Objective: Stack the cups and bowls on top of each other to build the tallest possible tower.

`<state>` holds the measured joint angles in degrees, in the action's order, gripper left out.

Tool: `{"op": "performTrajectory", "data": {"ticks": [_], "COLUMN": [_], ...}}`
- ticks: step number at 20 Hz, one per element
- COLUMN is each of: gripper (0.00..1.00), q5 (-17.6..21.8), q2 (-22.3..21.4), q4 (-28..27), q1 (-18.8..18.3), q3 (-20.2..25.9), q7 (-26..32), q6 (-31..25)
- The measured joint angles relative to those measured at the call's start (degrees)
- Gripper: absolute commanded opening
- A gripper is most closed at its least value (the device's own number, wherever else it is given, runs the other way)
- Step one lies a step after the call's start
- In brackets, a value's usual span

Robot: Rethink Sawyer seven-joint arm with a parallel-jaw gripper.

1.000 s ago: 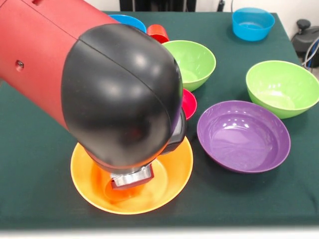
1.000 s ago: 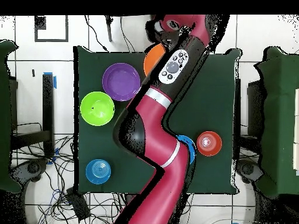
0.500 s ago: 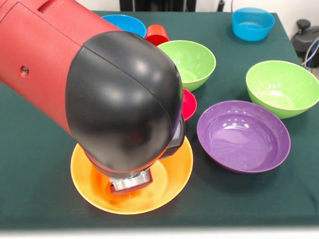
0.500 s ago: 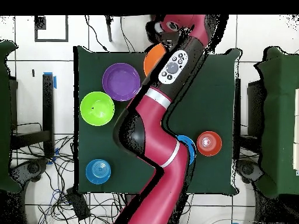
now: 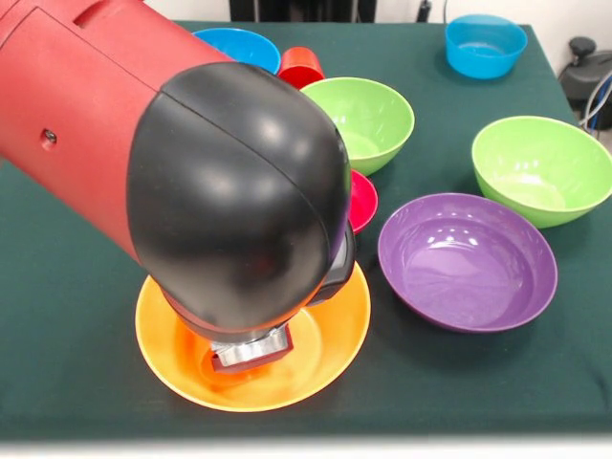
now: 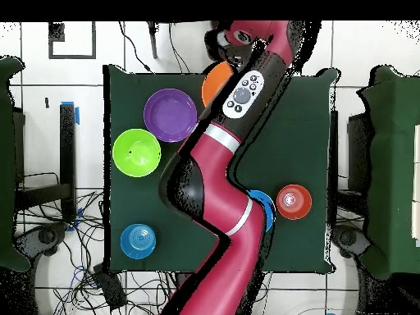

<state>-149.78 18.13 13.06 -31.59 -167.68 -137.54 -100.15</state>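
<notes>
Front view: pincer (image 5: 251, 352) hovers above big orange bowl (image 5: 325, 349).

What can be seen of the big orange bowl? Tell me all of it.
The big orange bowl is glossy plastic, wide and shallow, sitting upright on the green table cover near the front edge, left of the purple bowl. The robot's arm reaches down over it and hides much of its inside and far rim. From overhead only a slice shows.

Looking like a robotics lab: red arm (image 6: 215, 184) reaching over a green-clothed table (image 6: 287, 123), white tiled floor (image 6: 373, 41), tangled cables (image 6: 82, 279) lying at 7 o'clock, blue tape (image 6: 75, 112) sitting at 9 o'clock.
</notes>
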Motion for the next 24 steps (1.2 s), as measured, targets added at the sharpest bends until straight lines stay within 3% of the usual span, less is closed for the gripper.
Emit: {"op": "performTrajectory", "data": {"ticks": [18,24], "gripper": [1.0,1.0], "q5": [-0.01,-0.01], "q2": [0.41,2.38], "q4": [0.02,0.02], "q1": [-0.02,-0.2], "q3": [0.0,0.0], "q7": [0.0,0.0], "q6": [0.0,0.0]}}
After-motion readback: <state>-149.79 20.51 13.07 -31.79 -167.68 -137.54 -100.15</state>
